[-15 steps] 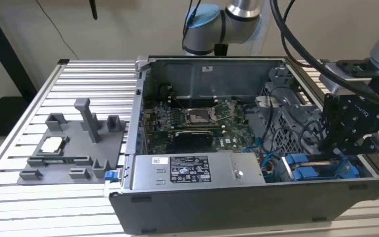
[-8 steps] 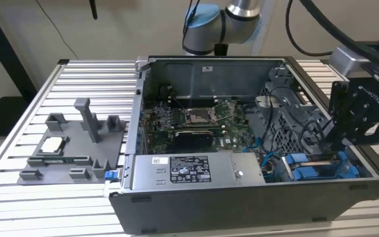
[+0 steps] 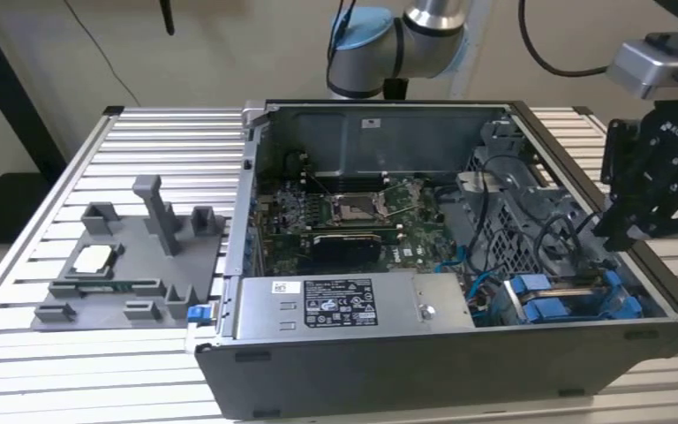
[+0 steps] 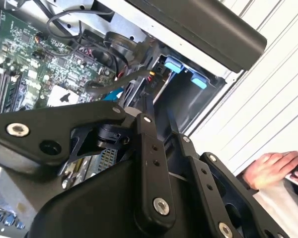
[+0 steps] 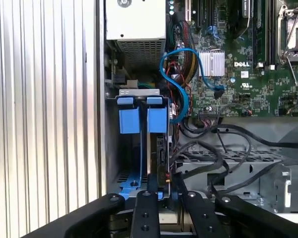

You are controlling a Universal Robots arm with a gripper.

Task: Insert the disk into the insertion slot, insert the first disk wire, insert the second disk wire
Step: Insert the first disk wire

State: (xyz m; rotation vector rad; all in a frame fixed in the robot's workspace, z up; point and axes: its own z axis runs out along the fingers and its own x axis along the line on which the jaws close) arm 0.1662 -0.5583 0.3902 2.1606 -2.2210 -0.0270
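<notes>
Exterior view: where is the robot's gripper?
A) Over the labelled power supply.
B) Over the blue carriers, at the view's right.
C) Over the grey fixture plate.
B: the gripper hangs at the exterior view's right, over the blue carriers, well away from the fixture plate and the power supply.

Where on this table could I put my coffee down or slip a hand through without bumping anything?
Bare slats of the table lie beyond the grey fixture tray and along the near edge before it. Inside the computer case it is crowded: cables and blue carriers fill the corner beside the gripper.
</notes>
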